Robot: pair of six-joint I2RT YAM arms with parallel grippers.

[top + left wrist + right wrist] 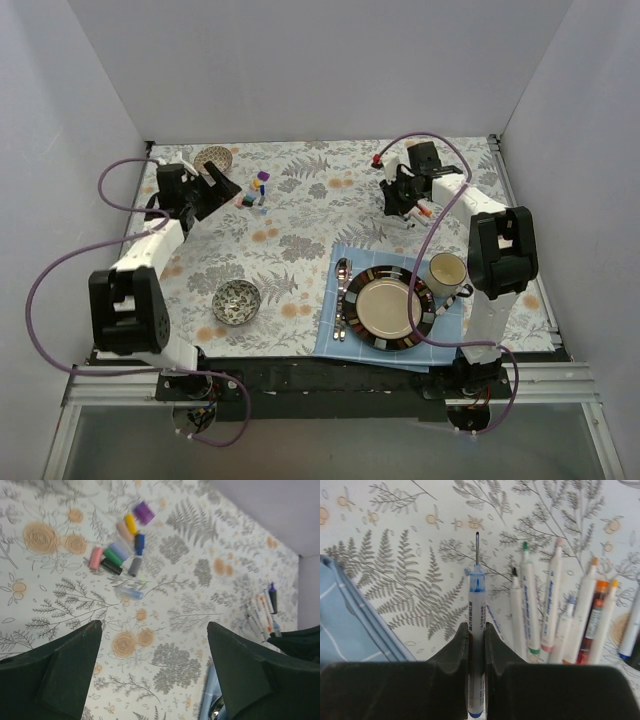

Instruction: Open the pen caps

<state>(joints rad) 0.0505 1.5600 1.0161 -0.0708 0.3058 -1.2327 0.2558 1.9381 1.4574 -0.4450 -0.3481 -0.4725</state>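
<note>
A matt printed cloth (210, 605) is spread beneath everything. The pen caps (120, 550) are seen as smooth plastic with a faint sheen. A blue-tipped pen (476, 595), of glossy white plastic with a clear collar and thin metal point, is clamped in the matt dark plastic of the right gripper (476, 628). At its three o'clock, the pens (555, 605) show equally glossy barrels; at nine o'clock, a woven napkin (350, 620) is seen.
</note>
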